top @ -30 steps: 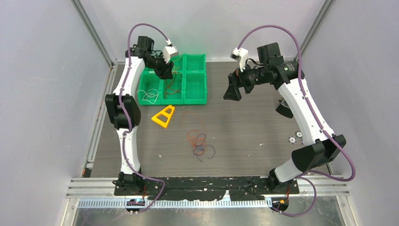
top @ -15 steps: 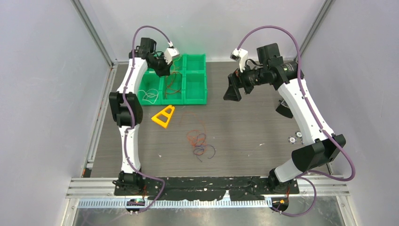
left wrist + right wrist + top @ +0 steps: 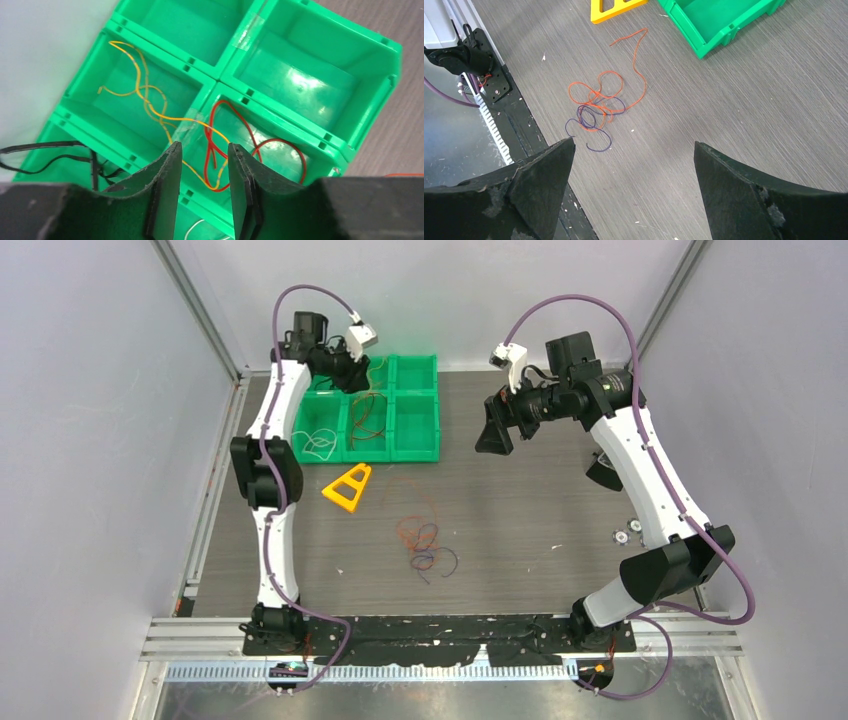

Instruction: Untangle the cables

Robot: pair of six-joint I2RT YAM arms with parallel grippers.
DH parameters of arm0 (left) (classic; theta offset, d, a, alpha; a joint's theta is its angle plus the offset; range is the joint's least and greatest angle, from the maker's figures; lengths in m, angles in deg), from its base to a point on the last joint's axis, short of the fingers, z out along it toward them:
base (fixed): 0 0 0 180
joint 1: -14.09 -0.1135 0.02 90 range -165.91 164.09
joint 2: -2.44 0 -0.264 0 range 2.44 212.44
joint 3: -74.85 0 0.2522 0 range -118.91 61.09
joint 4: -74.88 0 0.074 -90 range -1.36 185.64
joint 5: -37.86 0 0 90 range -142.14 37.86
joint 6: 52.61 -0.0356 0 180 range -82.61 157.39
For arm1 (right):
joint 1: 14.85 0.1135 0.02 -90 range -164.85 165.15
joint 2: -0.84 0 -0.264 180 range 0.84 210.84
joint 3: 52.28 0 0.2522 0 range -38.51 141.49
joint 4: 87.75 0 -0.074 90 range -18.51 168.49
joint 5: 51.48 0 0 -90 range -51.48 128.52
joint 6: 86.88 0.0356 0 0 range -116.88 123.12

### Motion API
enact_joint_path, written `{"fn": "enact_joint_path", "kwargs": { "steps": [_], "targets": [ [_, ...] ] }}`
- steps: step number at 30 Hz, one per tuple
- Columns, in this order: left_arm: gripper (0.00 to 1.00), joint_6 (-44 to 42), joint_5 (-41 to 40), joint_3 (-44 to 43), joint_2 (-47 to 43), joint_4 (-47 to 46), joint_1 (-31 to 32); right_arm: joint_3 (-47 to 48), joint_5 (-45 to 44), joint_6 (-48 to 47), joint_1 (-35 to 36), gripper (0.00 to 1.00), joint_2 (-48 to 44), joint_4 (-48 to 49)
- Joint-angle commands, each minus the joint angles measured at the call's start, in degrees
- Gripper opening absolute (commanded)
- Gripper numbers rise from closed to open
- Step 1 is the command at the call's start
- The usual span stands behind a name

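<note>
Yellow wire [image 3: 150,107] lies in the bins [image 3: 220,80] below the parted, empty left pincer [image 3: 204,146]; the wide-open right pincer [image 3: 634,144] should stay still while the left next closes on the wire [image 3: 596,107].

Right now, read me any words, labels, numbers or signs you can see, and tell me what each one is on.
No text can be read in any view.
The green bins, the yellow frame and the cables show no print.
A small lit board at the near table edge is too small to tell.
</note>
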Motion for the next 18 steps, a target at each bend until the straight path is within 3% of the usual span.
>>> {"fn": "enact_joint_path", "kwargs": {
  "steps": [1, 8, 18],
  "targets": [
    [0.40, -0.8, 5.3, 2.3, -4.2, 1.5, -0.9, 0.1, -0.1, -0.1, -0.3, 0.95, -1.7, 1.2],
    [0.37, 0.5, 1.2, -2.1, 0.5, 4.5, -0.8, 0.7, 0.4, 0.1, -0.4, 0.95, -0.9, 1.3],
    [0.33, -0.9, 2.4, -1.5, 2.0, 5.3, -0.8, 1.1, -0.1, 0.2, -0.4, 0.95, -0.9, 0.7]
  ]
}}
